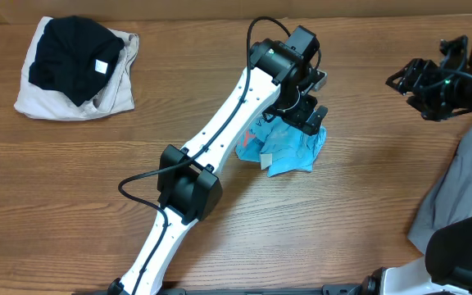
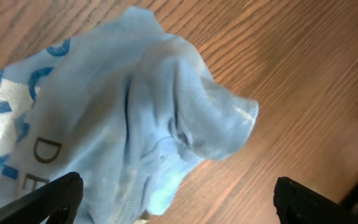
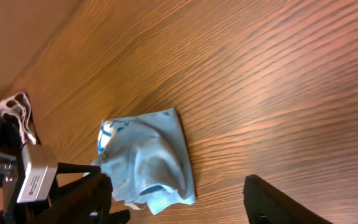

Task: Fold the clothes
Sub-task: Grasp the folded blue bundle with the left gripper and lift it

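Two grippers, both empty. Left gripper (image 1: 308,115) hangs right over the shirt (image 1: 289,152) at mid-table, jaws spread wide. In its wrist view the fingers (image 2: 45,200) stand at either side of the frame, with blue cloth bunched below and between them, not pinched. Whether a fingertip brushes the cloth, cannot tell. Right gripper (image 1: 423,82) sits well apart at the far right, jaws parted too. Its wrist view shows the shirt between the fingers (image 3: 278,205), toward the left one, with bare wood to its right.

Shirt: a crumpled blue lump on the table (image 1: 97,197), centre, slightly right. Printed lettering shows on one face. No flat panel, no clean edge or sleeve that I can pick out.

Other clothes: black garment (image 1: 72,57) lying on beige garment (image 1: 117,100) at far left; grey cloth (image 1: 465,180) at the right edge, partly out of frame. None touched.

Step, as I judge it: between grasps on the shirt, fold not formed. Most of the task is left.

Next move calls for a pinch on an outer edge or corner, not the middle of the heap. It likely needs both arms, so the right one has to come in from the far right. Then lift and spread the shirt flat before any crease. Risk: catching several layers at once and only reshaping the lump.
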Tool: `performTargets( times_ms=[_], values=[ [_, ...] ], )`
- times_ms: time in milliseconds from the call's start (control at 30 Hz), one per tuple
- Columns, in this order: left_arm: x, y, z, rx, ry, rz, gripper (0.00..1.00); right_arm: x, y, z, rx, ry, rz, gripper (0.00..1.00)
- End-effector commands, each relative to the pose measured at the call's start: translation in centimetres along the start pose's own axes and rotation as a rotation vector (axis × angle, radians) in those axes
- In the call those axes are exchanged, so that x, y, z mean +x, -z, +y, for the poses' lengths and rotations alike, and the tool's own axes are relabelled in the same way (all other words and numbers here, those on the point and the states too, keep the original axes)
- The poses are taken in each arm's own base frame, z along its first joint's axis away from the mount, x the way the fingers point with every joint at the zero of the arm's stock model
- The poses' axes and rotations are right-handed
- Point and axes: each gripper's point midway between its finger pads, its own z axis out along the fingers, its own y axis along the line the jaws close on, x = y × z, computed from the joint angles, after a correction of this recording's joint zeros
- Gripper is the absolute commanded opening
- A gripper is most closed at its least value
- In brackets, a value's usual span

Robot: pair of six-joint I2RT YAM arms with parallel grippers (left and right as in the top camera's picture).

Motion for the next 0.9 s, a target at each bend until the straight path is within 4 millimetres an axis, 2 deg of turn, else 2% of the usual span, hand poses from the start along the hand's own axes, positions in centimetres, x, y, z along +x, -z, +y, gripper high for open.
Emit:
performTargets(
  times_ms=[0, 67, 267, 400, 600, 867],
  values=[
    [1.0, -2.8, 0.1, -0.068, -0.088, 0.049, 1.0, -0.4, 0.5, -1.0, 0.011, 0.012, -0.014, 0.73],
    [1.2, -4.8, -0.5, -0.062, -0.108, 0.05, 1.0, -0.5, 0.6, -1.3, 0.014, 0.011, -0.015, 0.74],
    [1.0, -8.5, -2.4, -0.108, -0.127, 0.017, 1.0, -0.5, 0.6, -1.3, 0.014, 0.014, -0.015, 0.78],
    [1.2, -9.9, -1.3, -0.247, -0.11, -0.003, 1.0, -0.5, 0.6, -1.3, 0.014, 0.014, -0.014, 0.79],
    [2.8, -12.0, 0.6, -0.351, -0.12, 0.025, 1.0, -0.3, 0.6, -1.4, 0.016, 0.01, -0.007, 0.8],
    [5.2, -13.7, 2.4, -0.403, -0.229, 0.11, 0.99, -0.2, 0.6, -1.4, 0.017, 0.008, -0.003, 0.82]
  ],
)
